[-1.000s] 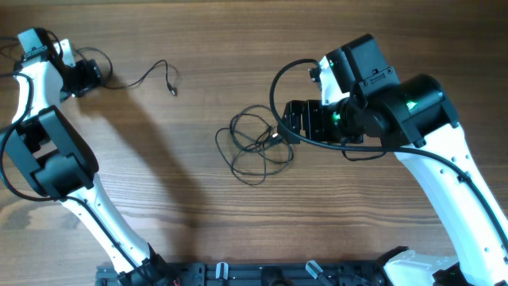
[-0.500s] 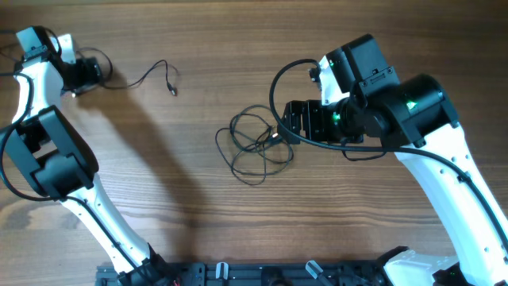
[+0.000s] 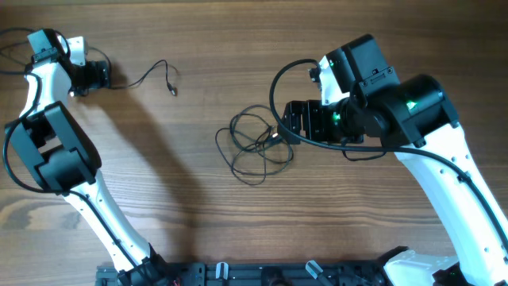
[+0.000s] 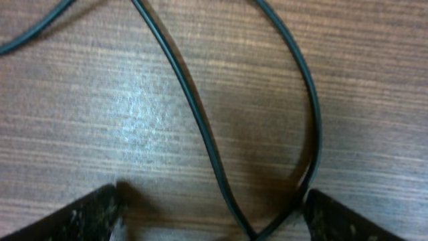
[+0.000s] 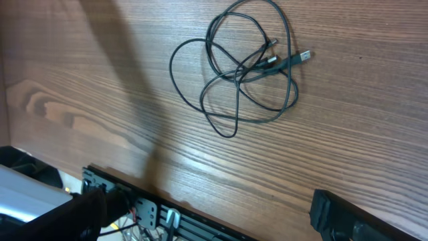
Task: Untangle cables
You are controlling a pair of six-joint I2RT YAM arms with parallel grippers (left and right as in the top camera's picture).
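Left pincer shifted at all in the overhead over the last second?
Yes. The left pincer edged slightly right, toward the loose cable, which stayed put on the table.

**Brown grain, black wire, white arms**

The table point(image 3: 238, 230) is mid-brown wood, streaked side to side with fine darker grain and a few paler swirls. The tangled cables point(image 5: 242, 73) are dark grey-black, as is the lone cable point(image 4: 199, 119). One plug tip point(image 5: 304, 55) shows silvery-white. The left arm point(image 3: 103, 222) and right arm point(image 3: 460, 191) have white shells with black joints, and the right one has a small green light point(image 3: 410, 104). The left gripper point(image 3: 105, 77) and right gripper point(image 3: 287, 121) are black. The left fingers point(image 4: 87, 214) are flecked with grey.
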